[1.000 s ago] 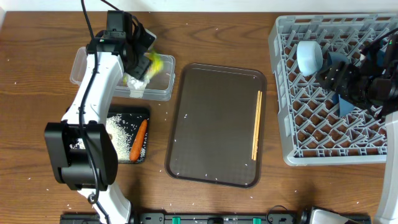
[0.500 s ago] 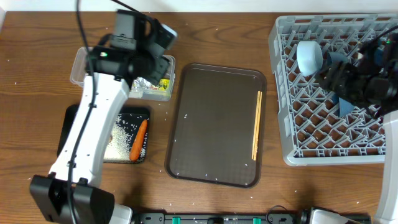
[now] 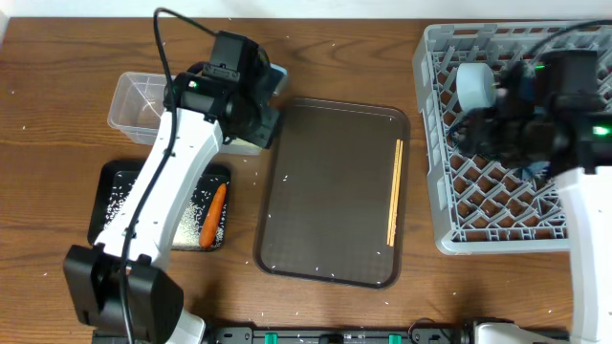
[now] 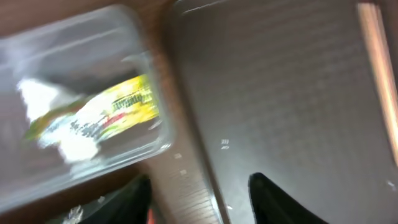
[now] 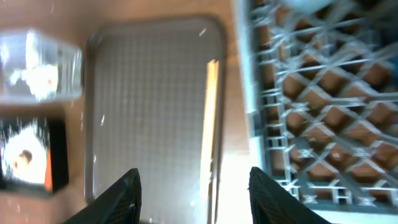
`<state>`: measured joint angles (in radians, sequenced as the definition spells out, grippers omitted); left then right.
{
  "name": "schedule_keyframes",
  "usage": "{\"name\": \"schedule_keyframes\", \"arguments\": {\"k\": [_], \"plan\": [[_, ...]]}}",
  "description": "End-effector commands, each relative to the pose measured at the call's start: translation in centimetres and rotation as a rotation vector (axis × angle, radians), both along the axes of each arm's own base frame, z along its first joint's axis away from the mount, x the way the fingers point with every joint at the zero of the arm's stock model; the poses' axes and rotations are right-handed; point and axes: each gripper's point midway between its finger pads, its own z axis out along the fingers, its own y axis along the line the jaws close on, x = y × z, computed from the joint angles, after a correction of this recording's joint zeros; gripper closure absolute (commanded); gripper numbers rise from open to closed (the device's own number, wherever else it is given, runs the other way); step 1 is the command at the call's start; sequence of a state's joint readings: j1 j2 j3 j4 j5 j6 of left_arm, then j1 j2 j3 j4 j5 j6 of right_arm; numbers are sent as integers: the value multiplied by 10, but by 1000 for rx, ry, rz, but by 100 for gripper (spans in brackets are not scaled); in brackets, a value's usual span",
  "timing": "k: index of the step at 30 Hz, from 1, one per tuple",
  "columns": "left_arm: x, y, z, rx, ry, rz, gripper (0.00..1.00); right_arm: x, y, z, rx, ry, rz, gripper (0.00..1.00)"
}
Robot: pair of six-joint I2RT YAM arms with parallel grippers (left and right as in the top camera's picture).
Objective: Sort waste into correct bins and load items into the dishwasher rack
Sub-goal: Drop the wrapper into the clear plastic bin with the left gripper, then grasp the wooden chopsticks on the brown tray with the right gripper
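Note:
The crumpled white-yellow-green wrapper (image 4: 99, 115) lies inside the clear tub (image 3: 142, 98). My left gripper (image 3: 260, 113) hangs open and empty over the tub's right end, at the brown tray's edge; its dark fingertips (image 4: 134, 200) stand apart. The black tray (image 3: 110, 196) holds rice grains (image 3: 182, 205) and an orange carrot (image 3: 215, 212). Wooden chopsticks (image 3: 394, 191) lie along the right side of the brown serving tray (image 3: 325, 191). My right gripper (image 3: 478, 132) is open and empty above the left part of the grey rack (image 3: 516, 225), where a pale cup (image 3: 475, 86) sits.
A bit of dark-blue plate (image 3: 532, 169) shows in the rack under my right arm. Rice grains are scattered over the wooden table (image 3: 57, 67). The right wrist view shows the chopsticks (image 5: 210, 124) and the rack's left wall (image 5: 252, 118) below the fingers.
My left gripper has let go of the wrapper into the clear tub and swung right toward the brown tray. My right gripper has drawn back leftward over the rack and narrowed somewhat.

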<state>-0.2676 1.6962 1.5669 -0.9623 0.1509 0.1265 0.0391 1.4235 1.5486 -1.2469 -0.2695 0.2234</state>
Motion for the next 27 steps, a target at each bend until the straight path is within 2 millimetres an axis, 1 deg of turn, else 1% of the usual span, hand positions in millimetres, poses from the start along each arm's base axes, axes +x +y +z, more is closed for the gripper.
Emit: {"name": "schedule_keyframes", "arguments": {"k": [1, 3, 4, 5, 6, 7, 8, 10, 13, 17, 23, 27], "plan": [[12, 47, -6, 26, 13, 367, 42, -8, 32, -30, -46, 94, 71, 52], [18, 68, -3, 2, 6, 467, 30, -15, 49, -52, -79, 162, 70, 54], [19, 78, 0, -10, 4, 508, 27, -17, 55, -63, -95, 196, 60, 55], [19, 90, 3, -29, 5, 556, 22, -20, 63, -79, -121, 242, 54, 58], [19, 97, 5, -46, 8, 575, 18, -22, 68, -90, -140, 266, 58, 59], [18, 102, 7, -64, 11, 589, 6, -22, 71, -102, -160, 288, 59, 60], [18, 109, 8, -79, 13, 606, 2, -21, 74, -115, -177, 313, 55, 61], [14, 118, 6, -87, 34, 632, 2, -18, 79, -138, -189, 352, 49, 66], [7, 129, 3, -78, 61, 660, 2, -12, 82, -166, -203, 406, 35, 68], [7, 132, 3, -78, 62, 669, 2, -7, 82, -197, -226, 466, 22, 68], [7, 132, 3, -78, 61, 669, 2, -1, 72, -235, -248, 535, -17, 67], [7, 132, 3, -78, 62, 669, 2, -1, 64, -249, -264, 569, -34, 67]]}}
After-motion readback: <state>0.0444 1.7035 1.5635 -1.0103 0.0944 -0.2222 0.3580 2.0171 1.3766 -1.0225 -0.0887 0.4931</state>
